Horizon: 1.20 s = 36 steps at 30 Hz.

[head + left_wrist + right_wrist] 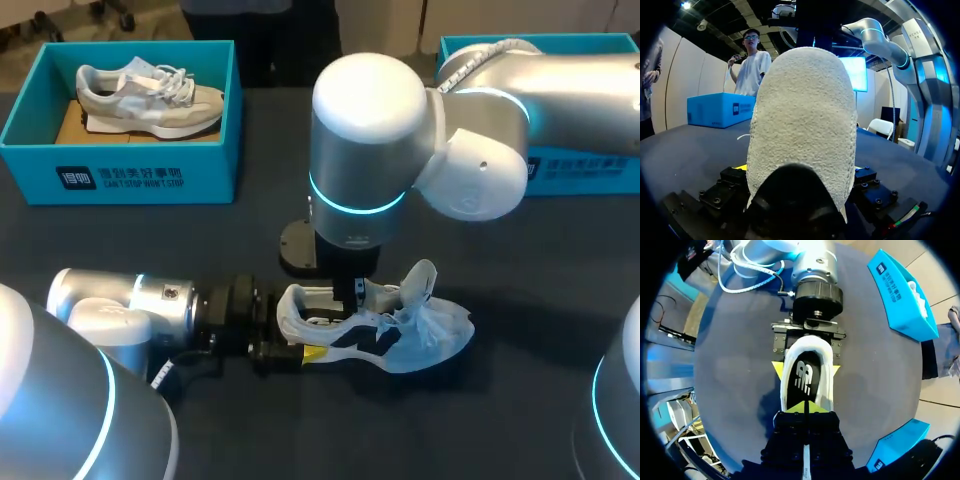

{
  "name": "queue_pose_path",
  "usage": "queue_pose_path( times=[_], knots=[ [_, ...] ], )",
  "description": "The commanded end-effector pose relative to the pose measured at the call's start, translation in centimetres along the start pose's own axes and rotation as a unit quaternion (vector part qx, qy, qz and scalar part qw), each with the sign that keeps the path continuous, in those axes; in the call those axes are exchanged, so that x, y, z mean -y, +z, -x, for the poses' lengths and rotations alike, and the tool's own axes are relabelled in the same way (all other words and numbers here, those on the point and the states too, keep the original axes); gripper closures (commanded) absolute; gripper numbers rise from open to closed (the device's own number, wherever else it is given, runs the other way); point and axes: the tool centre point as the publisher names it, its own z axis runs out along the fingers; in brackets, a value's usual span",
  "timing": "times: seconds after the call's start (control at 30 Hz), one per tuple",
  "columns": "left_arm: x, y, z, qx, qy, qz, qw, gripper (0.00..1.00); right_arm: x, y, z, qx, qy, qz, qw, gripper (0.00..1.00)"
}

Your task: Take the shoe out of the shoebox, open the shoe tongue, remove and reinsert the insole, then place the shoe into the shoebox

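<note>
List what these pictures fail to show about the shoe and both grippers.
Left wrist view: the heel of the shoe fills the picture, hiding most of the left gripper.
Head view: the right gripper reaches down into the shoe, so its tips are unseen there.
Right wrist view: that gripper's body hides the shoe's front; whether its shut tips pinch the insole cannot be told.

My left arm (150, 305) lies low along the table's near edge, its gripper (806, 370) clamped on both sides of the shoe (420, 335) heel. My right arm (480, 130) points straight down over the table's middle, gripper (805, 407) tips pressed together.
</note>
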Motion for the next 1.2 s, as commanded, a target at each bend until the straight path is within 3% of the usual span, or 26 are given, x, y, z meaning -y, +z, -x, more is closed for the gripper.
queue_pose_path(
  times=[0.03,0.5,0.7,0.93,1.2],
  knots=[
    [0.0,0.0,0.0,0.000,0.000,0.000,1.000,1.00,-0.4,2.7,0.6,-0.003,-0.002,0.008,1.000,1.00],
    [0.0,0.0,0.0,0.000,0.000,0.000,1.000,1.00,-0.4,5.1,0.8,0.009,0.000,-0.013,1.000,1.00],
    [0.0,0.0,0.0,0.000,0.000,0.000,1.000,1.00,1.3,6.2,0.8,0.011,0.019,-0.015,1.000,1.00],
    [0.0,0.0,0.0,0.000,0.000,0.000,1.000,1.00,3.7,6.0,0.3,0.020,0.053,-0.022,0.998,1.00],
    [0.0,0.0,0.0,0.000,0.000,0.000,1.000,1.00,5.0,5.6,0.0,0.026,0.075,-0.028,0.996,1.00]
  ],
)
